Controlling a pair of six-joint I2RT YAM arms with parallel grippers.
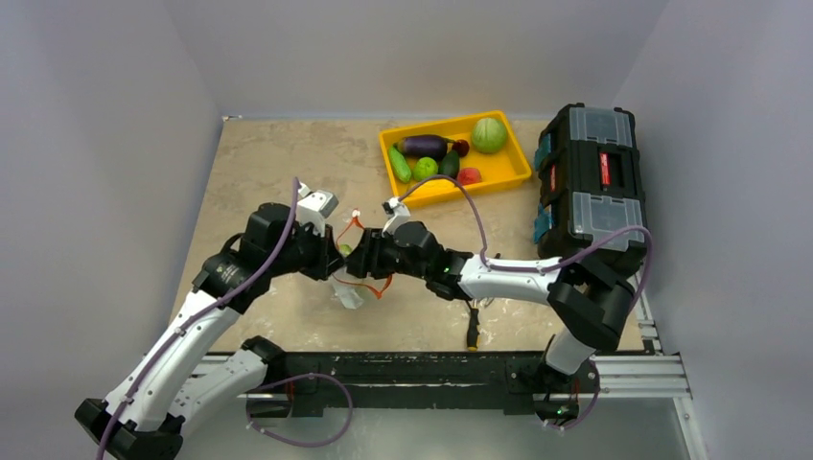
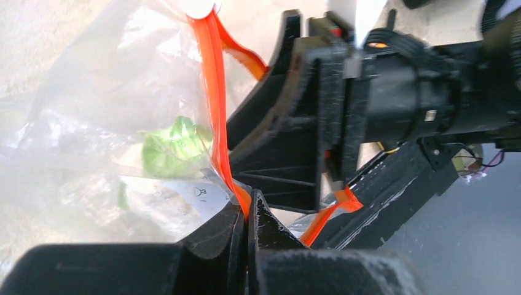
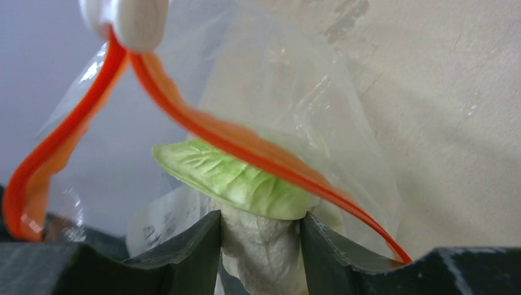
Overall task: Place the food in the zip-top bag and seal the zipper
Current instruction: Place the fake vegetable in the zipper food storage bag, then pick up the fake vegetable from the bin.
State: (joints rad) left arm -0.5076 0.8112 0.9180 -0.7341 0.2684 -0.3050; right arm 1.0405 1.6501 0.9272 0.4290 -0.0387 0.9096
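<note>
Left gripper (image 2: 246, 216): pressed together on the zipper (image 2: 215, 110).
Right gripper (image 3: 261, 236): releases the cauliflower (image 3: 242, 181) at the bag (image 3: 325, 117) mouth.
Table (image 1: 259, 163): beige; yellow tray (image 1: 475, 187) of food (image 1: 422, 146) and black toolbox (image 1: 590, 182) at far right.
Room: grey walls (image 1: 96, 96).

Place: a robot lab, a small test booth.
Walls: plain grey walls (image 1: 96, 144) on three sides.
Robots: left arm (image 1: 182, 335) and right arm (image 1: 518, 278) fixed to a metal rail (image 1: 642, 369).
Surface: tan surface (image 1: 259, 163) with a black toolbox (image 1: 590, 182) and a yellow tray (image 1: 505, 165) of toy food (image 1: 422, 146).
</note>
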